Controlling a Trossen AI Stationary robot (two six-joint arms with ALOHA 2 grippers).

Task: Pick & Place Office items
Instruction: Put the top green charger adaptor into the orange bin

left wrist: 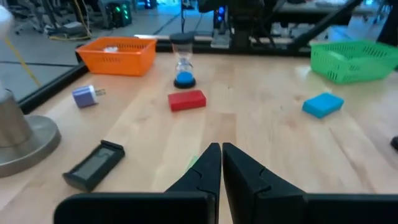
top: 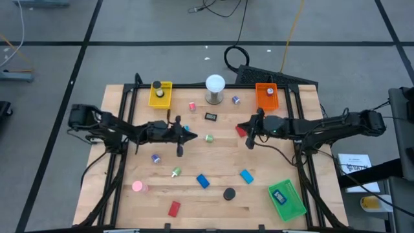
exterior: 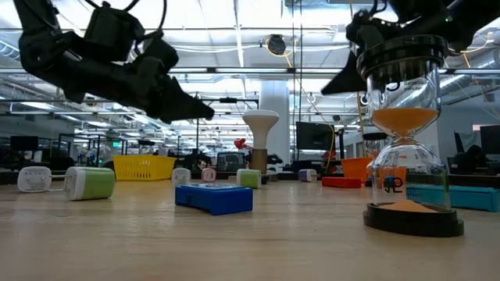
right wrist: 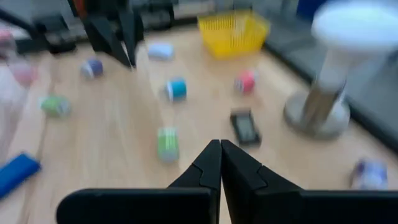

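Wooden table (top: 213, 194) edged by black rails, left gripper (top: 189, 134) clenched empty above left-centre, right gripper (top: 240, 127) clenched empty by red block (top: 240, 131), blue blocks (top: 202, 182) on open near boards, legible writing on white box at right.

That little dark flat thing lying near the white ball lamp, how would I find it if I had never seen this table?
Start at the white ball on its metal base at the table's far edge, between the yellow tray and the orange tray. Just in front of its base lies a small black rectangular gadget with a grey screen. Its neighbours are coloured; it alone is black and flat.
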